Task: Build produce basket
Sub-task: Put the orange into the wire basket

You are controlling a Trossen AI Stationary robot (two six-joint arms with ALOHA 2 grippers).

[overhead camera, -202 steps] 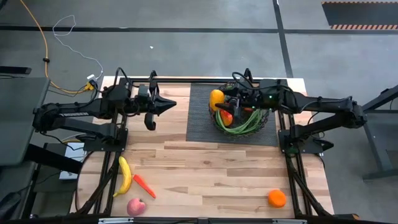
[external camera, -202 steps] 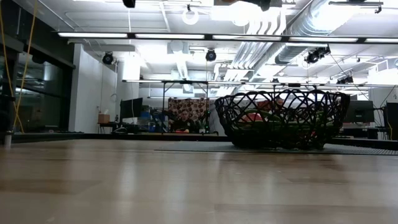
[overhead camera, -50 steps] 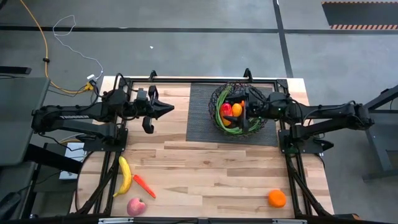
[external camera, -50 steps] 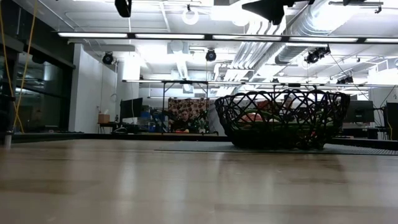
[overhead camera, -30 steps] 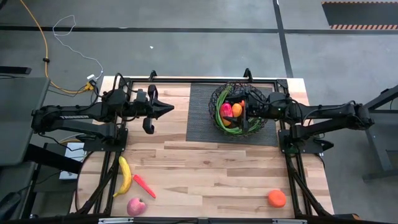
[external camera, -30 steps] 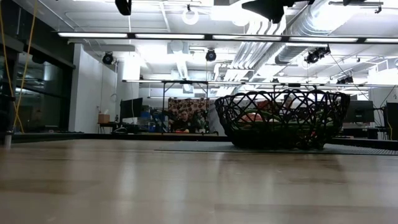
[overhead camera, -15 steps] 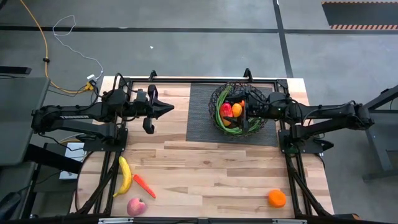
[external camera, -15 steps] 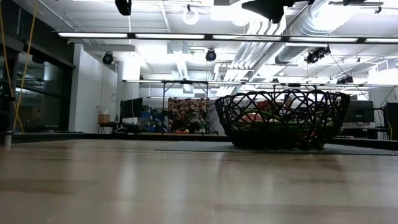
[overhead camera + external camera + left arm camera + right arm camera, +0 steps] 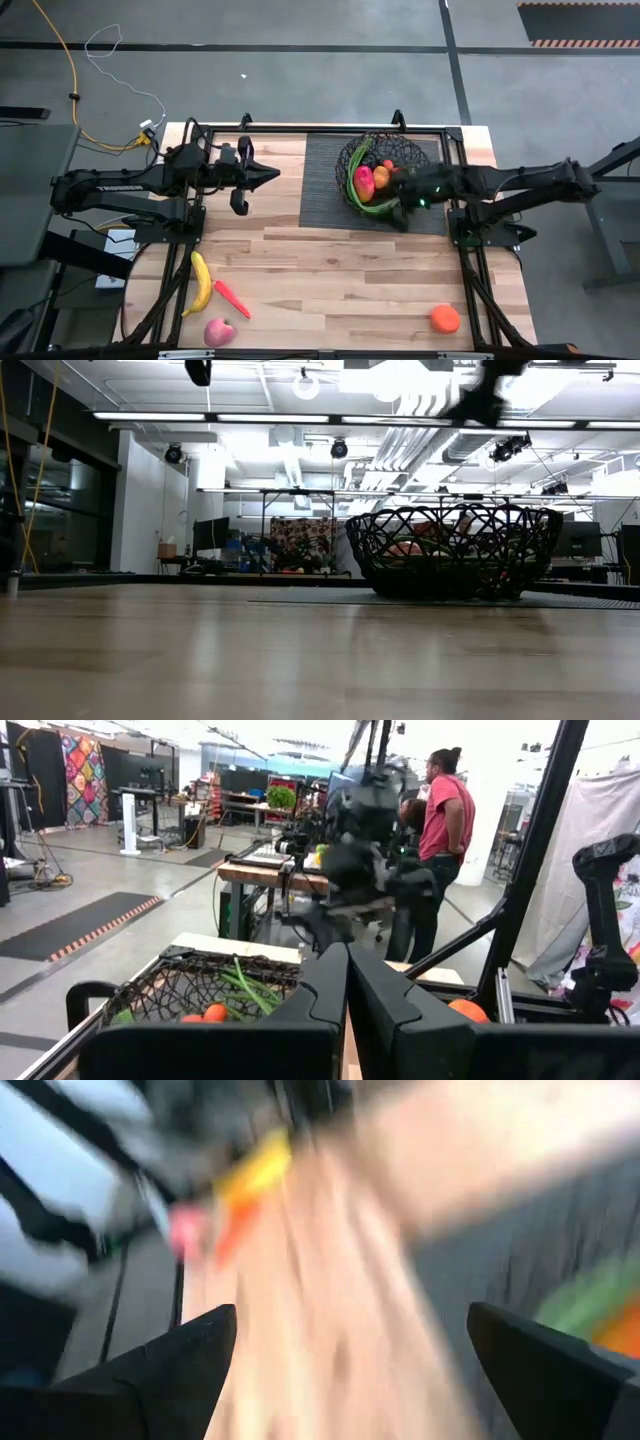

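The black wire basket (image 9: 385, 172) stands on a dark ribbed mat (image 9: 322, 185) at the far right and holds a pink-red fruit (image 9: 365, 180), an orange (image 9: 381, 178) and green beans (image 9: 357, 198). Near the front edge lie a banana (image 9: 201, 282), a carrot (image 9: 231, 297), an apple (image 9: 218, 332) and another orange (image 9: 445, 319). My right gripper (image 9: 399, 212) hangs open above the basket's near rim, holding nothing; its wrist view is blurred, with the gripper (image 9: 365, 1380) spread wide. My left gripper (image 9: 272, 175) waits shut at the far left, level, pointing at the basket (image 9: 200, 992).
Bare wooden table lies between the mat and the produce at the front. Black frame rails (image 9: 470, 270) run along both sides of the table. Beyond the table, a person in a red shirt (image 9: 445, 815) stands in the room.
My right gripper has swung from above the basket's middle toward the table's near edge, past the near rim, tipping downward and rolling as it went. It has stayed open. The basket and its produce have kept their place.
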